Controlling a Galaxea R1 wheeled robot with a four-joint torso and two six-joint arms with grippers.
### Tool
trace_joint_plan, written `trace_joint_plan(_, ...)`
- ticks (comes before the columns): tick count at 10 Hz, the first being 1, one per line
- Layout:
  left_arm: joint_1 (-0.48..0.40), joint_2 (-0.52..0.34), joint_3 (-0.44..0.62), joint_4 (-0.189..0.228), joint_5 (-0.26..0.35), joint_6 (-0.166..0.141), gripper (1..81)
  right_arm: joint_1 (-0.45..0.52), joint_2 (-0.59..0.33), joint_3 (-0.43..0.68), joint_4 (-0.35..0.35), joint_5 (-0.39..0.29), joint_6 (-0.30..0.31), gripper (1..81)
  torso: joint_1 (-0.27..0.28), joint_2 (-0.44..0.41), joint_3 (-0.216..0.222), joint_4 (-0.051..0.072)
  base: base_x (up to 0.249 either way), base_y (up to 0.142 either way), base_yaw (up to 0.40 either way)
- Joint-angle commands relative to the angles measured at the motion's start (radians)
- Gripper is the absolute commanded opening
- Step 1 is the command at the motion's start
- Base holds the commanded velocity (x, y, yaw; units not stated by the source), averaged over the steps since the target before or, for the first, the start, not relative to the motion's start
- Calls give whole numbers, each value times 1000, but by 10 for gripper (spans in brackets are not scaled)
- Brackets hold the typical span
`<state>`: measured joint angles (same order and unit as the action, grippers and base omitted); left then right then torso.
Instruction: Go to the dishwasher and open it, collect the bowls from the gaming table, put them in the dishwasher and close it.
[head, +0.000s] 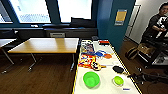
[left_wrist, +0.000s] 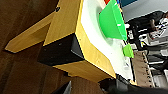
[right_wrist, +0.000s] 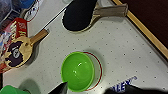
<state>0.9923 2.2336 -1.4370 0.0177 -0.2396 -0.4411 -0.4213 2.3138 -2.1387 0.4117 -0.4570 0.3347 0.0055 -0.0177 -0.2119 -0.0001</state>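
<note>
We see larger bowl (head: 91, 79) and smaller bowl (head: 118, 80) near bench (head: 106, 88) front edge. Tool states: cannot tell. Risk: smooth bowls skidding off yellow edge if nudged.

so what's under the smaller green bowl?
The smaller bowl sits on a red-rimmed plate on the white tabletop. The plate's centre is covered.

Little of the robot (left_wrist: 120, 86) itself can be seen: dark, near-black parts with rounded edges and a slim pointed black tip (right_wrist: 60, 88), no visible markings.
</note>
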Motion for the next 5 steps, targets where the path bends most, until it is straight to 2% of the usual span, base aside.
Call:
trace_joint_plan(1, -83, -23, 12, 5, 23, 4, 811, 138, 20, -19, 22, -34, -3, 811, 0, 0, 0, 0, 0, 0, 0)
trace_joint_plan(2, -83, -20, 7, 5, 23, 4, 811, 137, 38, -33, 22, -34, -3, 811, 0, 0, 0, 0, 0, 0, 0)
trace_joint_plan(3, -83, -18, 7, 5, 23, 4, 811, 137, 46, -41, 22, -34, -5, 811, 0, 0, -32, 0, 0, 0, 0)
trace_joint_plan(4, -83, -17, 6, 5, 23, 4, 811, 137, 48, -44, 22, -34, -5, 811, 0, 0, -118, 0, 0, 0, 0)
trace_joint_plan(5, -83, -15, 4, 5, 23, 4, 811, 138, 48, -44, 22, -34, -5, 811, 0, 0, -56, 0, 0, 0, 0)
